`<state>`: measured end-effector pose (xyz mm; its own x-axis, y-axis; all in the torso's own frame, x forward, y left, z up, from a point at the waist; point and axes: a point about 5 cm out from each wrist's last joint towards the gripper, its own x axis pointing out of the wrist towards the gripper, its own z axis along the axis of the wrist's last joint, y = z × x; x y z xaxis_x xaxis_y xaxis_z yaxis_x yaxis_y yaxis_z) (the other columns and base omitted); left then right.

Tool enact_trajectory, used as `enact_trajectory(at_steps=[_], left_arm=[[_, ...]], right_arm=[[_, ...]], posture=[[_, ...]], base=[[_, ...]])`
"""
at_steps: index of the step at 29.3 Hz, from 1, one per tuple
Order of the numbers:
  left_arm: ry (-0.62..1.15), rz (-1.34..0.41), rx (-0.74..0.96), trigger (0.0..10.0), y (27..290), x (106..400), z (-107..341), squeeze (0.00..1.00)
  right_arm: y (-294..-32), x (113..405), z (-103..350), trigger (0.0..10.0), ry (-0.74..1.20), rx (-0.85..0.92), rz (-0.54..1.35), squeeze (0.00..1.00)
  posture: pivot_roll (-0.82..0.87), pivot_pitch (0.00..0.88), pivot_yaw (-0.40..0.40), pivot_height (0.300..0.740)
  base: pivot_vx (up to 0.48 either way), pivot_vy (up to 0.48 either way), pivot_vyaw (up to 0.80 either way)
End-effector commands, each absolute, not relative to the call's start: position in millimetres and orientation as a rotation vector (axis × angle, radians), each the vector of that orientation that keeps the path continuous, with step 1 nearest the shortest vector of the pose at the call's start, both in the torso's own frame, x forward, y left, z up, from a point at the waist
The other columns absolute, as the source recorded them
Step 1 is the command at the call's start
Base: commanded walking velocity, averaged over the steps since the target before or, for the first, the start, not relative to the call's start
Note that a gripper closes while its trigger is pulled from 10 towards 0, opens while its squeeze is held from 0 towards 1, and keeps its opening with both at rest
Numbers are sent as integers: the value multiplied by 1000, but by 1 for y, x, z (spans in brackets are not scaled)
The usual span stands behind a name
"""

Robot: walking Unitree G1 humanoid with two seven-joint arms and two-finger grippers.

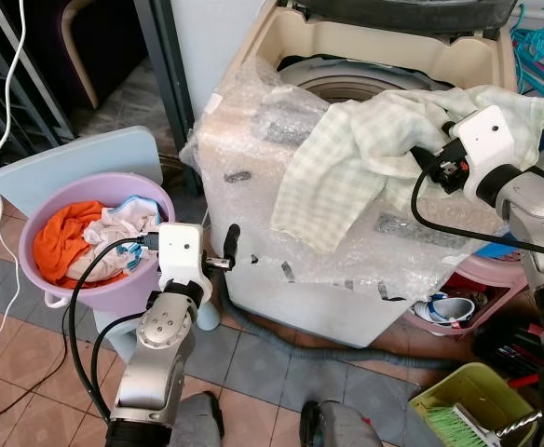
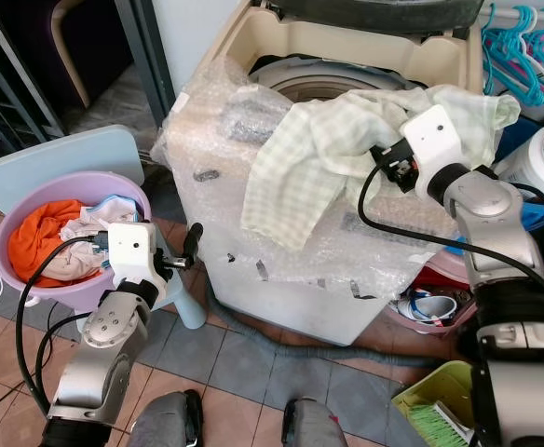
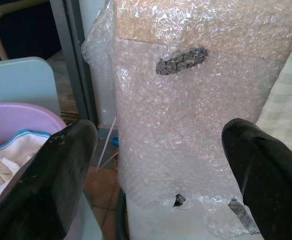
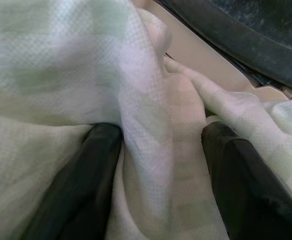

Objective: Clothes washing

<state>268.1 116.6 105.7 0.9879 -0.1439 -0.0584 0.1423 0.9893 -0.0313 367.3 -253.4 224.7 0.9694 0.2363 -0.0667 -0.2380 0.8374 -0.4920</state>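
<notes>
While the robot stood before the washer, the scene read as follows.

Washing machine (image 1: 281, 270): a top-loader wrapped in bubble wrap (image 3: 196, 125), its lid raised and its tub open.

Checked cloth (image 1: 346, 177): pale green, draped over the machine's front rim beside the tub opening and hanging down over the wrap.

Right gripper (image 4: 161, 165): pushed into the checked cloth at the rim, fingers (image 4: 81, 190) parted with a fold of the fabric bunched between them; not clamped.

Left gripper (image 1: 227, 253): held low between the basin and the machine's front, fingers (image 3: 51, 185) spread wide, grasping nothing.

Basin (image 1: 39, 275): lilac, left of the machine, holding an orange garment (image 1: 60, 244) and pale laundry.

Hangers (image 2: 519, 47): turquoise, behind the machine on the right.
</notes>
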Motion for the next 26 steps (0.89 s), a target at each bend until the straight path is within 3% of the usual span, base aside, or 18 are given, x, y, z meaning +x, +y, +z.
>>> enact_trajectory(at_steps=[1,5,8,10,11,12,13,14,17,19,26], left_arm=[[62,-149,-21,10000,114,269,106,0],[58,-159,-22,10000,111,272,107,0],[55,-141,-24,10000,112,272,108,0],[59,-136,-26,10000,113,272,107,0],[59,-134,-26,10000,112,271,106,0],[59,-134,-26,10000,112,270,106,0],[60,-134,-25,10000,111,270,106,0],[61,-132,-24,10000,112,269,106,0],[62,-128,-23,10000,114,269,105,0],[66,-123,-23,10000,116,268,104,0],[67,-154,-29,10000,108,268,104,0]], right_arm=[[-248,380,236,0,-26,-530,204,0],[-226,395,258,0,-114,-518,191,0],[-187,403,300,0,-339,-388,244,0],[-177,404,302,0,-357,-401,279,0],[-171,405,299,1373,-359,-427,301,0],[-171,405,296,8784,-350,-439,305,0],[-172,404,290,10000,-342,-465,320,529],[-175,399,286,10000,-361,-511,352,1000],[-178,393,284,10000,-361,-516,450,1000],[-190,372,282,10000,-329,-497,668,1000],[-206,334,262,10000,-192,-492,883,1000]], posture=[[-30,96,20,740],[-28,93,16,740],[-18,89,5,740],[-17,90,3,740],[-13,91,2,740],[-13,91,1,740],[-11,93,-1,740],[-9,95,-2,740],[-11,95,-4,740],[-21,98,-1,740],[-41,101,17,740]], base=[[0,0,0],[0,0,0],[0,0,0],[0,0,0],[0,0,0],[0,0,0],[0,0,0],[0,0,0],[0,0,0],[0,0,0],[0,0,0]])
